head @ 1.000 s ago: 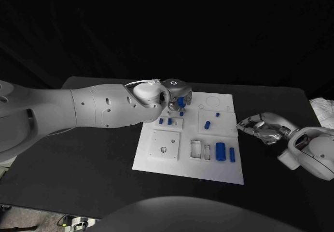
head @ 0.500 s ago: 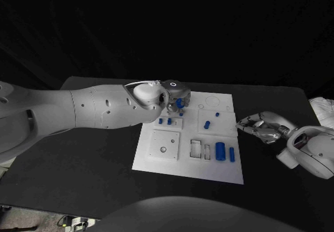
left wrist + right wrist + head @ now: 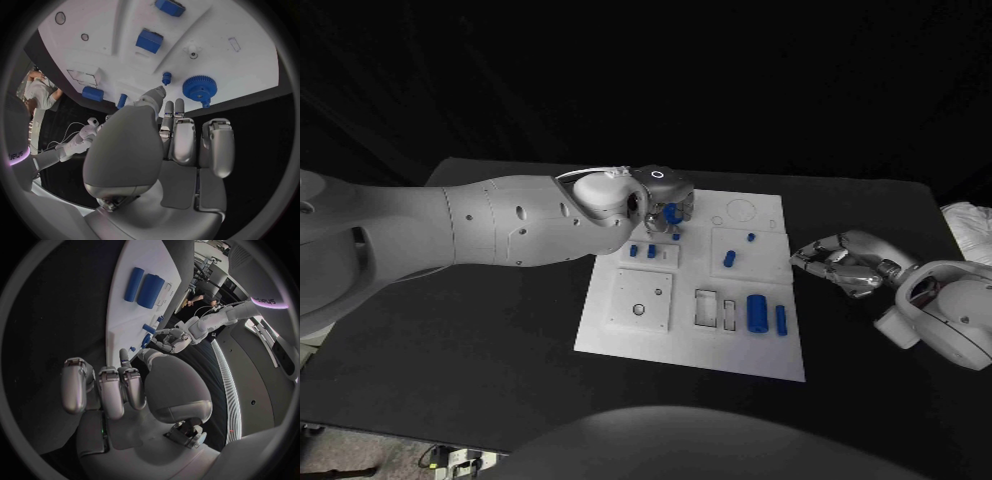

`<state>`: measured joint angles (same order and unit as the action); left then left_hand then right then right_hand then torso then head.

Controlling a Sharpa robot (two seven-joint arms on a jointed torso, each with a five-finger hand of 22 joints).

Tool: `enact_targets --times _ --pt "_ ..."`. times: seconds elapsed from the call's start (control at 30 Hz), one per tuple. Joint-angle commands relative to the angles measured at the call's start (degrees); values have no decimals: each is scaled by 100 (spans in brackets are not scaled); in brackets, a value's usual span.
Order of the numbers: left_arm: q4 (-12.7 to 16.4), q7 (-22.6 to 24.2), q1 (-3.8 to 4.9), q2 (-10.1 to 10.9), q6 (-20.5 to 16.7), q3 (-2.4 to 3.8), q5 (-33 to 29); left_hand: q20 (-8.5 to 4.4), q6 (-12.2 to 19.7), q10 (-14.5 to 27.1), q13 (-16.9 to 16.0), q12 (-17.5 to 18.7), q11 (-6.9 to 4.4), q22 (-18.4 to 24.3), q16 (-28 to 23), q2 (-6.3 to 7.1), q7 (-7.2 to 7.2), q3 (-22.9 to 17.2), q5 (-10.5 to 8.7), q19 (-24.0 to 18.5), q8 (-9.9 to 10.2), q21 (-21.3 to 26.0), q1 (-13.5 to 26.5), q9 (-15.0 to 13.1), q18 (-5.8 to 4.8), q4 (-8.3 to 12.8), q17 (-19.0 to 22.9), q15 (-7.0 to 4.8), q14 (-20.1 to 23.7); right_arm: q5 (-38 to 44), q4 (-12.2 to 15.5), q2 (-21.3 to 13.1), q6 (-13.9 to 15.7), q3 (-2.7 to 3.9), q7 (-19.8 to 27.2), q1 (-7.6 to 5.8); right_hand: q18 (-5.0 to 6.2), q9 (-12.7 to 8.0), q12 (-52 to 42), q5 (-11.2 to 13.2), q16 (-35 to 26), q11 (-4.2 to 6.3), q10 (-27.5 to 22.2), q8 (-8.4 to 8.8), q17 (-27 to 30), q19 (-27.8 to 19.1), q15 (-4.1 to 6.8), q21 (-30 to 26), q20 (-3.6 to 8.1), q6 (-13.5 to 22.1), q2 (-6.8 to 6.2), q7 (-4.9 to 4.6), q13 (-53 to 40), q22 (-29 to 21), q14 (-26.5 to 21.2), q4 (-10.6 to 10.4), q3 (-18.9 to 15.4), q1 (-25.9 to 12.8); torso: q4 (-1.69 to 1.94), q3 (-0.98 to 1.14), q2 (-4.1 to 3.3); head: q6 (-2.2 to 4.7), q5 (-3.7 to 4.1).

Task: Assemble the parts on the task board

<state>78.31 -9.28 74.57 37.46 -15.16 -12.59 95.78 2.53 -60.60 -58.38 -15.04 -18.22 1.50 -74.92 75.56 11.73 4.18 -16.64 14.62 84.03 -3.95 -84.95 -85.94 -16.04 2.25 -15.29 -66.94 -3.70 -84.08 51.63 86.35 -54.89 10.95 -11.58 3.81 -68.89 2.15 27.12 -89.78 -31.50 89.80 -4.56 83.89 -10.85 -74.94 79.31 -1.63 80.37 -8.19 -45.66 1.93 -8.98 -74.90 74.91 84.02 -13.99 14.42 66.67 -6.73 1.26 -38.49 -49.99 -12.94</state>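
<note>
Black table: blue gear lies just beyond left hand fingertips.

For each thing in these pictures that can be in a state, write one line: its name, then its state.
Left silver hand: open, holding nothing, fingers extended above the board's far end.
Right silver hand: resting off the board's right edge, fingers curled, holding nothing.
Blue round gear: seated on the white task board.
Large blue cylinder: lying flat.
Small blue peg: standing upright.
</note>
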Motion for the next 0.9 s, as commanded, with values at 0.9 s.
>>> enact_targets --times 0.9 --pt "185 621 -11 204 39 6 -282 -5 -131 -56 141 26 -8 -1194 -266 59 24 -176 -383 302 0 195 -157 194 -46 9 467 -16 4 -13 -43 13 -155 -2 -39 29 106 12 -22 -43 20 -33 611 35 -1506 -27 -33 -33 -14 -52 -33 10 -1510 1083 598 27 61 38 -4 -6 0 -1 -10"
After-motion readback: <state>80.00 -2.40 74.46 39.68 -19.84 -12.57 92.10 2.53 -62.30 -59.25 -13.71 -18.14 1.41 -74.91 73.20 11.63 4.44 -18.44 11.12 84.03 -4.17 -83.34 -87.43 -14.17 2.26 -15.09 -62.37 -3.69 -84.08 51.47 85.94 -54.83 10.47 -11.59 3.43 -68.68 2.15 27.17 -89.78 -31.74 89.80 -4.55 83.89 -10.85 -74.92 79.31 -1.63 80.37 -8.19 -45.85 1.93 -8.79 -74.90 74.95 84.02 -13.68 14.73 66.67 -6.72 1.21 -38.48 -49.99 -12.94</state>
